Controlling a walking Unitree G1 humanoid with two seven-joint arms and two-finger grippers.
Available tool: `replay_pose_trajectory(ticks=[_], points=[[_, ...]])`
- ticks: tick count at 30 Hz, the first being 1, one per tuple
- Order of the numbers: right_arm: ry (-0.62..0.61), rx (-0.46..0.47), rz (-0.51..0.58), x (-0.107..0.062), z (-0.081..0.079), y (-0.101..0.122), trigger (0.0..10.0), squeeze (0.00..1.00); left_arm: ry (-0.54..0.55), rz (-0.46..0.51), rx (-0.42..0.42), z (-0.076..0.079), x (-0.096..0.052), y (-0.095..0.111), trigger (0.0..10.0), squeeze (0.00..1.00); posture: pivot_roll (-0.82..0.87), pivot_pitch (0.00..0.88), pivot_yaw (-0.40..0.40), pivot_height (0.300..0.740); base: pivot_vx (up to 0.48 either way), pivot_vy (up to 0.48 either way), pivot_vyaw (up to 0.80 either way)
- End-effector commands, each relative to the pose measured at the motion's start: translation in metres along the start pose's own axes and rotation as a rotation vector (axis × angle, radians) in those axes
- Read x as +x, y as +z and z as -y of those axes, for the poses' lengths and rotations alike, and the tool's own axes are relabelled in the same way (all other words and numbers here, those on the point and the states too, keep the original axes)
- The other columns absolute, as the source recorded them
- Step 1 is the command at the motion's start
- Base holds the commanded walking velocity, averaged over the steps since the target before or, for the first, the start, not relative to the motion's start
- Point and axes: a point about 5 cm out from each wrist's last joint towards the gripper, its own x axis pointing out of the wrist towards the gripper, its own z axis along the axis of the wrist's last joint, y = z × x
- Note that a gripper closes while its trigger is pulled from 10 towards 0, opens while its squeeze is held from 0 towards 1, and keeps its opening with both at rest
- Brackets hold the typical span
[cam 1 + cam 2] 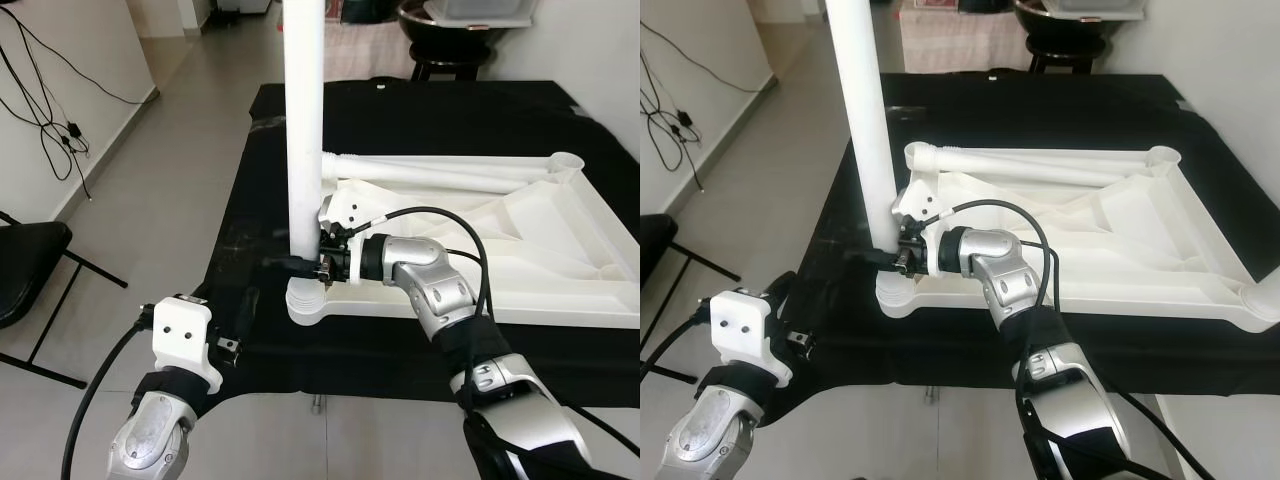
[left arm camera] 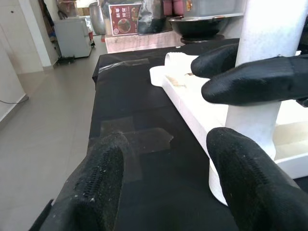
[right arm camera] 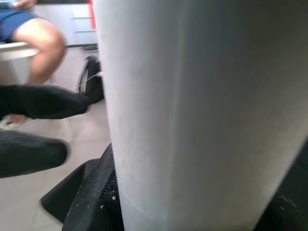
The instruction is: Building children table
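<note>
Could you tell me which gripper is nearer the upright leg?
Right. The right gripper is clamped on the leg near its base; the left gripper is open, low beside the corner.

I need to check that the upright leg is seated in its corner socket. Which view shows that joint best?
None clearly. In the left eye view, the upright leg meets its corner socket behind the right gripper's finger. The right eye view shows the same. The left wrist view partly hides it; the right wrist view sees just the shaft.

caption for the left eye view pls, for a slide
Right end effector grips upright white table leg seated in the overturned tabletop corner socket.
</note>
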Motion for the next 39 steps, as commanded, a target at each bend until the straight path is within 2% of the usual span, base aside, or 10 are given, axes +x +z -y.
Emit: replay_pose_trajectory(ticks=[1, 5, 14, 16, 20, 22, 26, 28, 38, 39], points=[[-0.139, 0.052, -0.062, -0.011, 0.004, -0.016, 0.0, 0.0, -0.041, -0.014, 0.005, 0.004, -0.007, 0.001, 10.0, 0.0, 0.06, 0.158, 0.0, 0.74, 0.0, 0.0, 0.0], [-0.76, 0.12, -0.165, -0.045, 0.007, -0.035, 0.0, 0.0, -0.175, -0.029, -0.068, 0.02, -0.029, 0.006, 10.0, 0.0, 0.03, 0.171, 0.011, 0.74, 0.0, 0.0, 0.0], [-0.713, 0.094, -0.047, -0.036, -0.015, -0.024, 0.0, 0.0, -0.169, -0.061, -0.142, 0.029, -0.051, 0.005, 10.0, 0.0, 0.03, 0.165, 0.038, 0.74, 0.0, 0.0, 0.0], [-0.605, 0.11, 0.01, -0.021, -0.008, -0.013, 10.0, 0.0, -0.152, -0.066, -0.151, 0.028, -0.053, 0.003, 10.0, 0.0, 0.05, 0.156, 0.028, 0.74, 0.0, 0.0, 0.0], [-0.534, 0.113, 0.053, -0.013, -0.002, -0.003, 10.0, 0.0, -0.151, -0.06, -0.145, 0.026, -0.05, 0.001, 10.0, 0.0, 0.05, 0.153, 0.024, 0.74, 0.0, 0.0, 0.0], [-0.328, 0.152, 0.092, -0.006, -0.009, 0.006, 10.0, 1.0, -0.181, -0.063, -0.153, 0.027, -0.049, 0.0, 10.0, 0.0, 0.06, 0.151, 0.025, 0.74, 0.0, 0.0, 0.0], [-0.122, 0.146, 0.107, -0.006, -0.026, 0.017, 10.0, 1.0, -0.23, -0.07, -0.168, 0.028, -0.049, 0.0, 10.0, 0.0, 0.07, 0.152, 0.026, 0.74, 0.0, 0.0, 0.0], [0.032, 0.061, 0.105, -0.011, -0.035, 0.021, 10.0, 0.0, -0.288, -0.077, -0.191, 0.032, -0.05, 0.0, 10.0, 0.0, 0.07, 0.153, 0.024, 0.74, 0.0, 0.0, 0.0], [0.161, -0.004, 0.079, -0.011, -0.024, 0.024, 10.0, 0.0, -0.362, -0.077, -0.225, 0.038, -0.049, 0.001, 10.0, 0.0, 0.08, 0.162, 0.024, 0.74, 0.0, 0.0, 0.0], [0.176, -0.006, 0.071, -0.01, -0.022, 0.024, 4.4, 0.0, -0.369, -0.076, -0.228, 0.038, -0.049, 0.001, 10.0, 0.0, 0.09, 0.164, 0.022, 0.74, 0.0, 0.0, 0.0]])
